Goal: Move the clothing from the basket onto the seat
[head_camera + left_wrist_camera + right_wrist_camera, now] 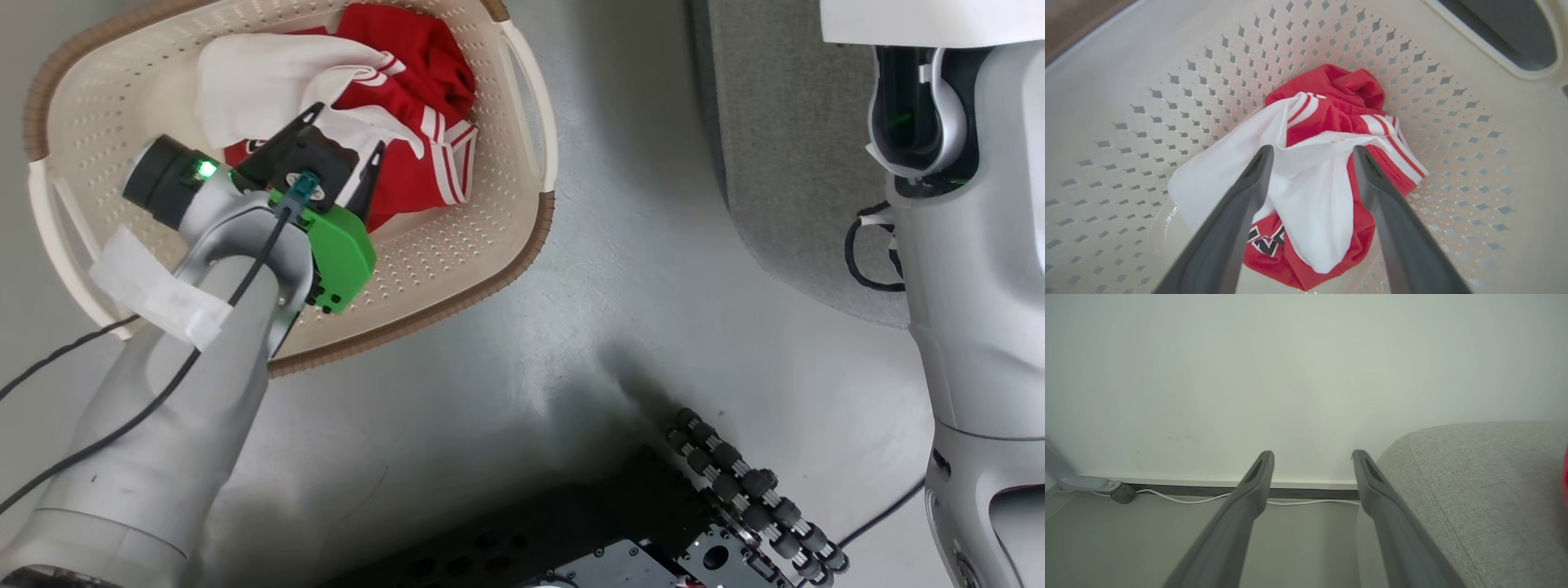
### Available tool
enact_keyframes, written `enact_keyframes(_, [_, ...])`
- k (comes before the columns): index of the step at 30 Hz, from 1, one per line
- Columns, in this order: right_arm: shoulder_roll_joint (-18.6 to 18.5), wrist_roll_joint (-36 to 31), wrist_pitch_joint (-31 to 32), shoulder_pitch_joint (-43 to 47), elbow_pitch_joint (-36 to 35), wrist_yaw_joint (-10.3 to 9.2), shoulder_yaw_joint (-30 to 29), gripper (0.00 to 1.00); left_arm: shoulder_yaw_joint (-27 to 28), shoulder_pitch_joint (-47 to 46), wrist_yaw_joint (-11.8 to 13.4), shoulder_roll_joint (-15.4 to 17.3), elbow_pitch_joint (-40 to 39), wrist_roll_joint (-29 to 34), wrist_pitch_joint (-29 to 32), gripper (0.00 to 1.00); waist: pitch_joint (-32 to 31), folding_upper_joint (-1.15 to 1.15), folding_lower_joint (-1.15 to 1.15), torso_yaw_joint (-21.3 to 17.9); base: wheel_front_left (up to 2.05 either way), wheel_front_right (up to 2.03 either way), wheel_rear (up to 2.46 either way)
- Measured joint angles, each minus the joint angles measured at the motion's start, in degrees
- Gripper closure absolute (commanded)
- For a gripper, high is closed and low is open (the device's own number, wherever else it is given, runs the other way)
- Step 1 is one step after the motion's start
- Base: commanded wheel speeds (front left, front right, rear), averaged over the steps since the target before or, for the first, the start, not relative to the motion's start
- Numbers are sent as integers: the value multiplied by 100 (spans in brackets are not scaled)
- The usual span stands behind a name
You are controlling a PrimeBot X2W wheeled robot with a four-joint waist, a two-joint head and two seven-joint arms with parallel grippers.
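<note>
The cream basket (457,253) stands on the floor at the upper left of the head view. Inside it lies the clothing (416,73), a crumpled red and white bundle. My left gripper (347,129) reaches down into the basket, open, just above the bundle. In the left wrist view its fingertips (1265,157) stand apart over a white fold of the clothing (1331,114), nothing pinched between them. The grey seat (784,147) is at the upper right. My right gripper (1312,457) is open and empty, beside the seat's rounded edge (1474,490).
My own dark base with roller wheels (751,490) fills the lower middle. My pale right arm (971,286) stands at the right edge. A white cable (1208,497) runs along the wall's skirting. A red sliver (1566,469) shows on the seat's far right.
</note>
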Motion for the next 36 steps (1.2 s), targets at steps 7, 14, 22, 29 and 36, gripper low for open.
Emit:
enact_keyframes(7, [46,25,-42,-25,110,3,44,0,1,-220,-2,79,254,2,38,0,83,0,0,-172,0,0,0])
enact_keyframes(14, [85,52,-52,-33,192,3,59,0,44,-356,-3,90,449,10,80,0,112,0,0,-267,0,0,0])
enact_keyframes(22, [119,104,-67,-38,276,3,97,0,-5,-501,-5,99,601,48,79,40,160,0,0,-370,0,0,0])
enact_keyframes(29, [132,105,-67,-81,297,4,91,0,-21,-542,-7,93,791,48,73,100,184,0,0,-433,0,0,0])
enact_keyframes(36, [134,101,-68,-116,294,0,-15,0,-32,-547,-8,-48,849,41,-147,100,132,0,0,-404,0,0,0])
